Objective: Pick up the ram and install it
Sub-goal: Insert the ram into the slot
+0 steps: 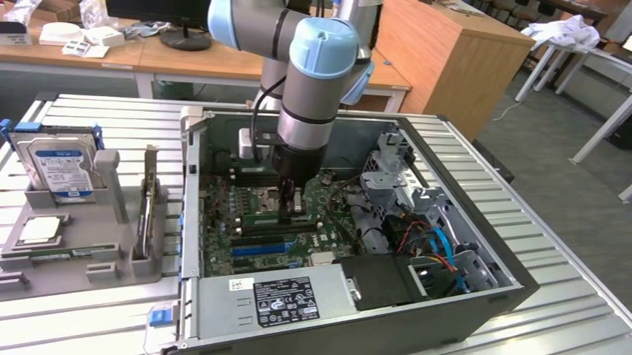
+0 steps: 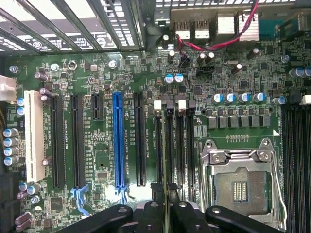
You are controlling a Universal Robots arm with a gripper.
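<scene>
Inside the open computer case [image 1: 434, 296], the arm [image 1: 316, 89] reaches down over the green motherboard [image 2: 102, 87], beside the bare CPU socket [image 2: 240, 179]. Its gripper [image 1: 293, 207] is clenched on the ram [image 2: 167, 191], seen edge-on between the fingers and lined up along the black memory slots [image 2: 175, 145]. Seating it well appears to call for keeping the stick parallel to one slot and pressing straight down, evenly, without tilt.

Surface: we note a ribbed metal table [image 1: 99, 111].
Exterior view's left: grey holder tray [image 1: 99, 255] lies on it.
Beside tray: open computer case [image 1: 464, 314].
Case corner: small blue piece [image 1: 158, 316], possibly on table.
</scene>
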